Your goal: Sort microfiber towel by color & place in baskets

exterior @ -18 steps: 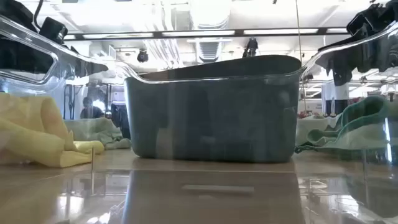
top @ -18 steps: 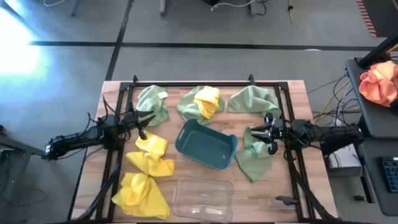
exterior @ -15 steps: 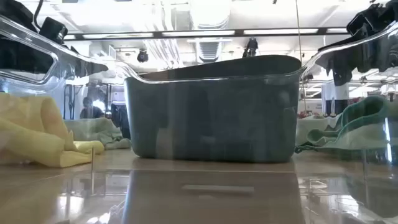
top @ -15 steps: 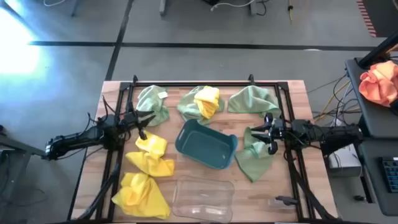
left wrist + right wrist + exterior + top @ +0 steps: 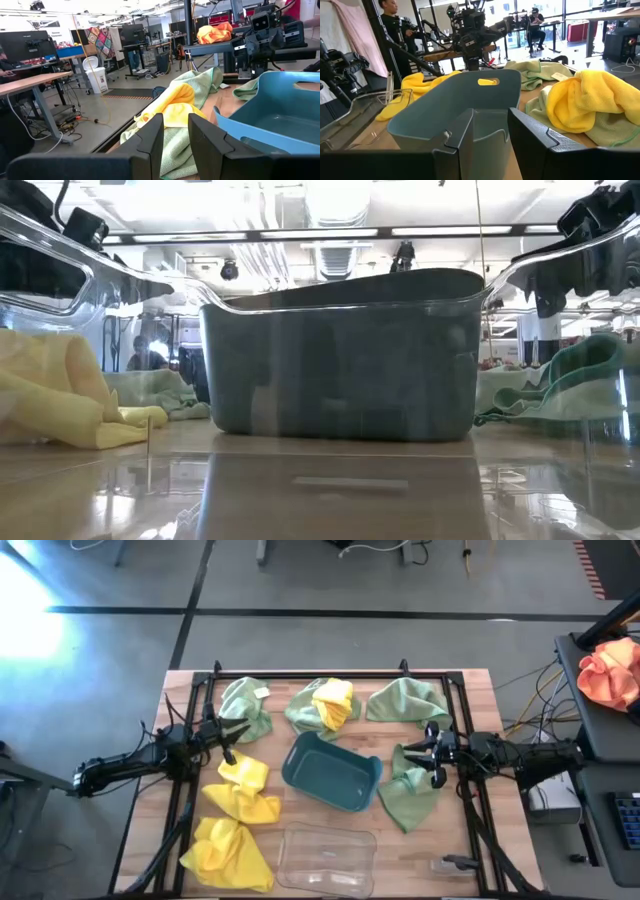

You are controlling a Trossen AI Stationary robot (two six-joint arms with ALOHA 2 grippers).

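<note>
Wooden table (image 5: 470, 850) with a black frame rail around it, both arms reaching in from the sides.

Dark teal basket (image 5: 332, 773) sits tilted near the table's middle, nothing inside it. Clear basket (image 5: 326, 858) lies at the near edge just in front of the teal one, also holding nothing.

Towels, all loose on the tabletop, none in either basket:
- Pale green towel (image 5: 410, 700) spread at the far right corner.
- Pale green towel (image 5: 408, 800) crumpled right of the teal basket, under the right arm's end.
- Yellow towel (image 5: 228, 855) at the near left corner.
- Yellow towel (image 5: 242, 790) just behind it, left of the teal basket.
- Green and yellow pair (image 5: 325, 705) heaped together at far centre, yellow on top.
- Pale green towel (image 5: 246, 708) at far left.

Orange-pink cloth (image 5: 610, 675) rests on a side stand off the table, to the right.

Left gripper (image 5: 236, 730) hovers between the far-left green towel and the yellow one; fingers (image 5: 150, 137) a narrow gap apart, nothing between them. Right gripper (image 5: 418, 752) hangs over the right green towel's upper edge; fingers (image 5: 462, 132) likewise narrowly parted, gripping nothing.
</note>
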